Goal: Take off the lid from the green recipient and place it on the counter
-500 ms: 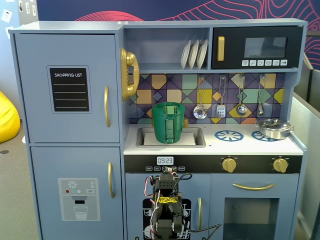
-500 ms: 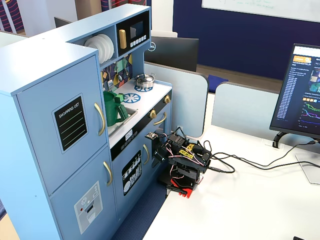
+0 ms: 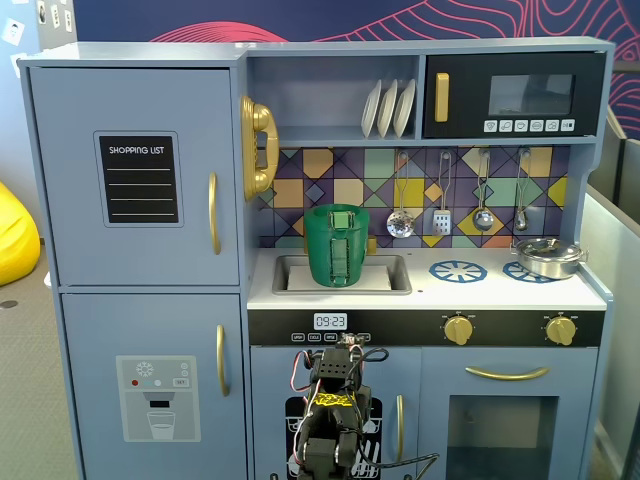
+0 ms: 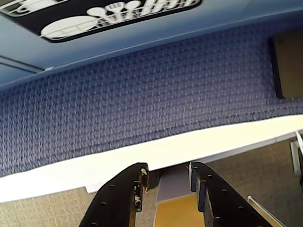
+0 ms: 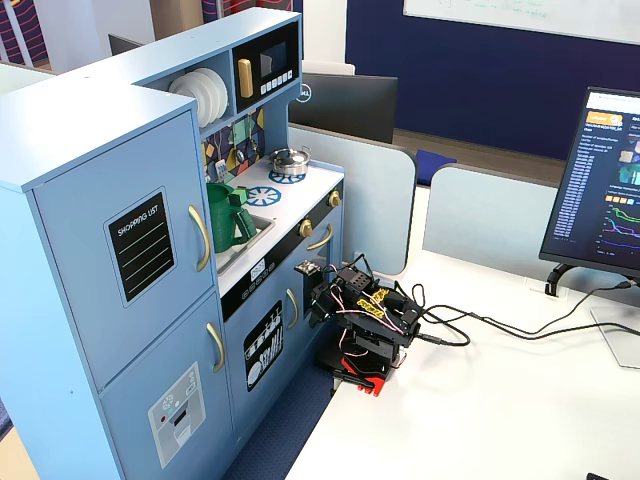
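The lid sits on the green recipient in the sink, untouched. Our gripper hangs folded low by the cabinet, jaws parted, empty. We judge we're at the start: next, rise and reach over the counter.

Bright, even room light, soft shadows. Glare glints off the steel pot. Wrist view's fingers look slightly soft.
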